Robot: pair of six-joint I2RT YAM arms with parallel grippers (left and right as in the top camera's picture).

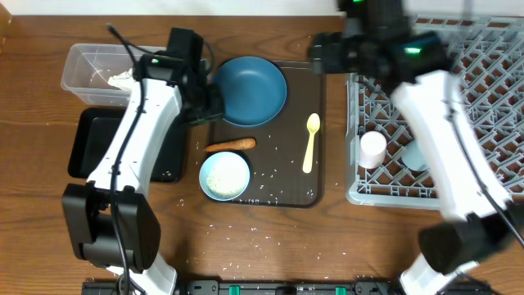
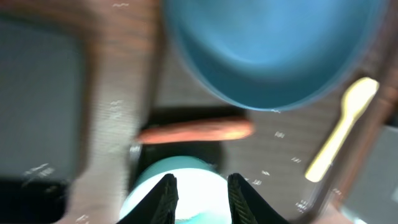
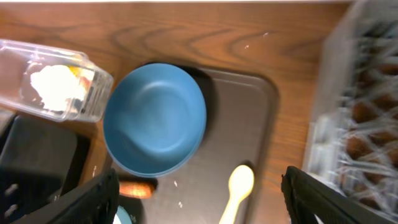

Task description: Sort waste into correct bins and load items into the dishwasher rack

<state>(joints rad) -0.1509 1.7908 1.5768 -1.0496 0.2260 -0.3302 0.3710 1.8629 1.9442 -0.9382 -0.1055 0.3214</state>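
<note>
Carrot (image 1: 230, 145) was found on the tray (image 1: 291, 176) between plate (image 1: 250, 90) and bowl (image 1: 224, 176). Left end effector (image 2: 202, 196) was held released near it, apparently for pickup. Right end effector (image 3: 199, 200) was held released, empty, near the plate.

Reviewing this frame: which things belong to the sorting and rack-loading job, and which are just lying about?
Part of the job: white napkin, carrot, rice grains, clear tub, black tray, blue plate, pale bowl, yellow spoon, pink cup, light-blue cup, grey rack.

Just lying about: brown serving tray, wooden table.
</note>
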